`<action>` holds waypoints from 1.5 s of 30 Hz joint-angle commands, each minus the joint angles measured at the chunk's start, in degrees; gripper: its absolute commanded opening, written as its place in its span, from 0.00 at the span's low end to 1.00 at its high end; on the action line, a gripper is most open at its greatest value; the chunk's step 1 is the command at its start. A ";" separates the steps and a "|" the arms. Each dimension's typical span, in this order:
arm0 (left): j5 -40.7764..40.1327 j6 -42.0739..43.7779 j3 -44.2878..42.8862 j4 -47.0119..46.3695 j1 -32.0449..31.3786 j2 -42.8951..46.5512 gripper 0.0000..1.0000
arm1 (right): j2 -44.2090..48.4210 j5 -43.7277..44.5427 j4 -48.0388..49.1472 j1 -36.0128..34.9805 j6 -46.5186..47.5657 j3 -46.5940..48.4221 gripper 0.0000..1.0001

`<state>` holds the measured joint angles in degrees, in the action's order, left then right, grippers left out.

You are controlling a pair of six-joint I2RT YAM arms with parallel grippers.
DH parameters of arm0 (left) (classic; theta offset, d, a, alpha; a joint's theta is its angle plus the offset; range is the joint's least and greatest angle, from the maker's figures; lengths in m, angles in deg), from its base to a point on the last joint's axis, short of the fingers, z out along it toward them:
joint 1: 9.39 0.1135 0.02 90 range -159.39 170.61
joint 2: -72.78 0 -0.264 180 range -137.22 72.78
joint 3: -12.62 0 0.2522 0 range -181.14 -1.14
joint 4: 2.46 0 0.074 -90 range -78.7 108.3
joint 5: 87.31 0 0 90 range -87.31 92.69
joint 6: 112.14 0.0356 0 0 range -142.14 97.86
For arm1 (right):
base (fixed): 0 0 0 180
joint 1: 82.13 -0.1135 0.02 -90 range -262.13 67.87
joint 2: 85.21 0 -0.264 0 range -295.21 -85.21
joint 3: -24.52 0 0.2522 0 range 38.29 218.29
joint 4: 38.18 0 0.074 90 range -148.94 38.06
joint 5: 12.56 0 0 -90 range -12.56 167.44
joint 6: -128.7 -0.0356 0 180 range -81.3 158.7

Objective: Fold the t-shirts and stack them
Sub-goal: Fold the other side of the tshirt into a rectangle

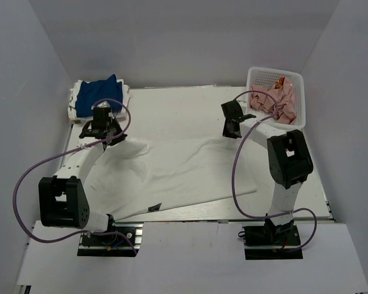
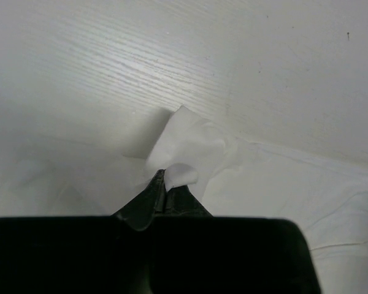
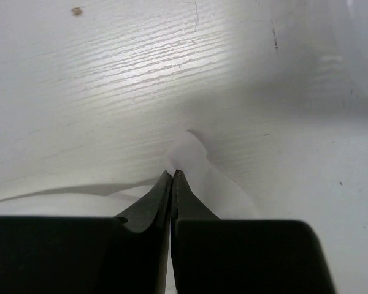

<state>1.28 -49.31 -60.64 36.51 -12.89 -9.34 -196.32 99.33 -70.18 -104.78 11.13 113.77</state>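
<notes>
A large white t-shirt [image 1: 178, 171] lies spread on the table, its small dark neck label [image 1: 154, 207] near the front edge. My left gripper [image 1: 104, 136] is shut on the shirt's far left corner; the pinched cloth [image 2: 187, 147] bunches above the fingertips in the left wrist view. My right gripper [image 1: 232, 131] is shut on the shirt's far right corner, and the right wrist view shows the cloth [image 3: 193, 162] pinched between the tips. A folded royal blue shirt [image 1: 98, 95] lies on folded white ones [image 1: 75, 107] at the far left.
A white mesh basket [image 1: 276, 95] at the far right corner holds crumpled pink cloth [image 1: 279, 101]. Bare white table [image 1: 184, 104] lies beyond the shirt. Grey walls close in on three sides. Purple cables loop from both arms.
</notes>
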 commanded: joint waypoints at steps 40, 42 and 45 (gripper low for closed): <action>0.26 -27.15 17.58 36.54 -0.27 46.89 1.00 | 33.06 -8.81 8.12 0.95 -0.64 -24.86 0.91; 2.45 -25.56 18.28 31.50 -0.27 42.86 1.00 | 32.62 -12.99 10.51 -0.10 1.11 -25.12 0.91; 4.04 -22.49 19.52 21.92 -0.27 35.15 1.00 | 31.57 -12.66 12.44 -1.94 3.13 -24.42 0.91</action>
<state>1.98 -75.70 -42.07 70.30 -12.98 32.10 -164.25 91.83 -61.30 -105.00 10.65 87.28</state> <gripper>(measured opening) 0.994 0.907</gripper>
